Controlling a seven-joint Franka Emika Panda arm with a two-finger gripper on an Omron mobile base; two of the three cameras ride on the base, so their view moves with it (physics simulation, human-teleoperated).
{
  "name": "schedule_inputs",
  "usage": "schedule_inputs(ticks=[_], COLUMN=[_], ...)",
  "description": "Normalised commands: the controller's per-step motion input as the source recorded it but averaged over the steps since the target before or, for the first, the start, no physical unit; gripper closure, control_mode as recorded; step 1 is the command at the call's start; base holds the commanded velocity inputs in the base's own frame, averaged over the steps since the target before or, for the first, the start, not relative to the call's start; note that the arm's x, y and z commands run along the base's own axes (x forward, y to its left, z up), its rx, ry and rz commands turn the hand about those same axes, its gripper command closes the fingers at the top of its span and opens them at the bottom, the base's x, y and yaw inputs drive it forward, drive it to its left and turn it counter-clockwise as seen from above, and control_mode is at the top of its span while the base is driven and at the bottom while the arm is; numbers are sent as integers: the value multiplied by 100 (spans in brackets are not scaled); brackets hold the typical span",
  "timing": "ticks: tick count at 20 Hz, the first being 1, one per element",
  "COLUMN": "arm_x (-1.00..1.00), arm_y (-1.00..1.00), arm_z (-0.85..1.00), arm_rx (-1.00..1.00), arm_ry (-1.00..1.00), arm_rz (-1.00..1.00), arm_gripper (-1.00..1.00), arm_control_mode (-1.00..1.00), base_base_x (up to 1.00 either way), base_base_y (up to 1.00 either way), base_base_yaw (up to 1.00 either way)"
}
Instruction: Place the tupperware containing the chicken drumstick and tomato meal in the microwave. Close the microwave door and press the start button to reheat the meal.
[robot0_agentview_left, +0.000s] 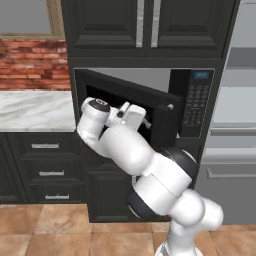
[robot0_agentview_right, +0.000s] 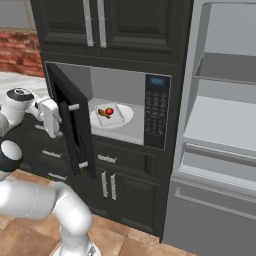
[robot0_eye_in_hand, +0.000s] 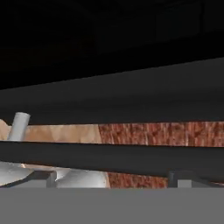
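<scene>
In the dark-cabinet kitchen, the pincer (robot0_agentview_right: 64, 121) gapes beside the half-open microwave door (robot0_agentview_right: 72, 131).

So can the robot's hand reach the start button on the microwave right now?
Probably not yet. The gripper is open, over on the outer side of the half-open microwave door, and that door stands between it and the keypad panel. The tupperware is already inside, so pushing the door shut should clear the way.

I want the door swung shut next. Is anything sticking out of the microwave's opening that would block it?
Nothing visible does. The tupperware with the chicken drumstick and tomato sits on the turntable plate, well inside the microwave. The microwave door stands open, the open pincer against its outer face.
</scene>
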Motion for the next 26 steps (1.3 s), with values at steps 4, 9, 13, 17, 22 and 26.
schedule_inputs(ticks=[4, 9, 13, 17, 22, 26], arm_x=[90, 91, 100, 100, 100, 100], arm_y=[-100, -77, -51, -44, -39, -15], arm_z=[-31, -14, -13, -9, -6, -2], arm_rx=[21, 20, 15, 11, 9, 2], arm_ry=[-25, -33, -23, -13, -11, -12], arm_rz=[42, 58, 63, 61, 60, 60], arm_gripper=[-100, -100, -100, -100, -100, -100], arm_control_mode=[-100, -100, -100, -100, -100, -100], base_base_x=[0, 0, 0, 0, 0, 0], base_base_y=[0, 0, 0, 0, 0, 0], base_base_yaw=[0, 0, 0, 0, 0, 0])
